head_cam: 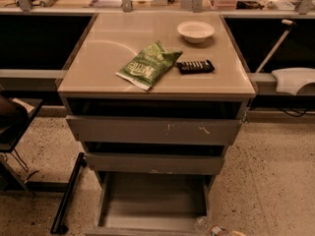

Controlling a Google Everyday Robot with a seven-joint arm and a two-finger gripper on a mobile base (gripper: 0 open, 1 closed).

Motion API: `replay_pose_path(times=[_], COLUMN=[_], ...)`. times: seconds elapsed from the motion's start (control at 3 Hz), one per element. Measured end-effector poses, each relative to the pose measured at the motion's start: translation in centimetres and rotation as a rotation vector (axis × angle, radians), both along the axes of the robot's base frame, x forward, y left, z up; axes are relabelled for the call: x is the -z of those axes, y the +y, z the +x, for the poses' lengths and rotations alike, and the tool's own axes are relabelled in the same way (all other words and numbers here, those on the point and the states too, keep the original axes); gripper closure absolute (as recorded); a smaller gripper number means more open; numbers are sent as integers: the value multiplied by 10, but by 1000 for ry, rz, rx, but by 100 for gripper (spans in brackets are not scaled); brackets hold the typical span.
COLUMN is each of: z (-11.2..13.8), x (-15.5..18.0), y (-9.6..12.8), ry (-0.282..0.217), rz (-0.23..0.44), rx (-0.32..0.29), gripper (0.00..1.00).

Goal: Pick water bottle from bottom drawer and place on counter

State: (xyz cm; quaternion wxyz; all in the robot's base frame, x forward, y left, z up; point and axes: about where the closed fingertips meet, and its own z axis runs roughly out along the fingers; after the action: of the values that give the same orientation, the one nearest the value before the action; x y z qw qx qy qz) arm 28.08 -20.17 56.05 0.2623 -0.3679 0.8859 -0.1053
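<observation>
The bottom drawer [147, 208] is pulled out and its grey tray shows nothing inside. The water bottle [203, 224] shows only as a clear crinkled end at the bottom edge of the camera view, just past the drawer's front right corner. My gripper [231, 233] is almost wholly below the bottom edge. Only a pale sliver of it shows beside the bottle, so its hold on the bottle is hidden. The tan counter [103, 53] is the cabinet's top, well above the bottle.
On the counter lie a green snack bag [149, 64], a black wrapped snack bar and a white bowl [195, 31]. The two upper drawers [152, 130] stand slightly open. A black bar [69, 191] leans at the left, and a white object [294, 80] is at the right.
</observation>
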Motion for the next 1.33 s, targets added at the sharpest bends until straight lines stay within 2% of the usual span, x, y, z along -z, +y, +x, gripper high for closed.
replay_pose_path(times=[0.33, 0.67, 1.0, 1.33], z=[-18, -3, 15, 42], x=[-15, -9, -26, -105], y=[1, 10, 38, 92], ry=[-10, -1, -37, -253], rz=[-2, 8, -11, -16], rx=[21, 15, -62, -103], gripper=[100, 100, 100, 100])
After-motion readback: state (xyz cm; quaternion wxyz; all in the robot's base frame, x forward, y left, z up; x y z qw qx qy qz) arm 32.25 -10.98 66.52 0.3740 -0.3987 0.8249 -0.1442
